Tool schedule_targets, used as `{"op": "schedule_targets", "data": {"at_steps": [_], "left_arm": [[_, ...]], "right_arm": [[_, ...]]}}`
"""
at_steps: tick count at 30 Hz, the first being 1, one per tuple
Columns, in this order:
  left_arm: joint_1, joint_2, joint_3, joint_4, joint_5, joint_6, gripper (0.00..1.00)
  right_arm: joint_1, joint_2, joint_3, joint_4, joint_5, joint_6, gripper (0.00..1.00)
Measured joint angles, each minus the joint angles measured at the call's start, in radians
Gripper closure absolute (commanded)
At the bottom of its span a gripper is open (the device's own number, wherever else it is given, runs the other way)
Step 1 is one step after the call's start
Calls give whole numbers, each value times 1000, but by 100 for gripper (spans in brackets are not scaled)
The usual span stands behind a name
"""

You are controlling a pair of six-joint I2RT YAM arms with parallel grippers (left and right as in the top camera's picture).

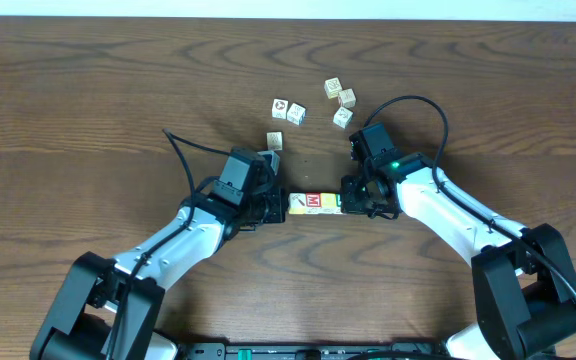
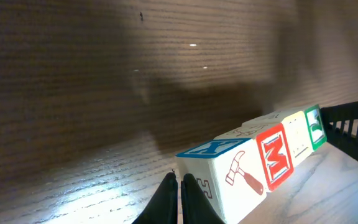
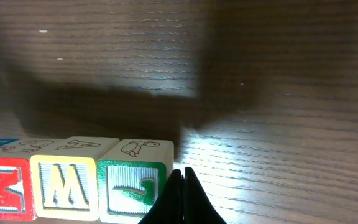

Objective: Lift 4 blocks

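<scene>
bg: dark wood-grain table (image 1: pixel 78 90) | pale strip (image 1: pixel 288 8) past far edge | light: glare patches (image 3: pixel 241 155) on tabletop

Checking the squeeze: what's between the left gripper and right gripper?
Overhead view: a row of four small coloured-face wooden cubes fills the gap from left gripper to right gripper.

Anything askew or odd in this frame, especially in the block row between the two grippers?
Nothing stands out. The four blocks sit in one straight row, face to face, with the shut left gripper at one end and the shut right gripper at the other. The pale cubes lie scattered beyond.
</scene>
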Motion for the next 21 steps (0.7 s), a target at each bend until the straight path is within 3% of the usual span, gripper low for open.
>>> {"op": "schedule_targets", "data": {"at_steps": [21], "left_arm": [[-56, 71, 0, -27, -53, 0, 93]], "right_arm": [[0, 0, 0, 7, 6, -4, 99]]}}
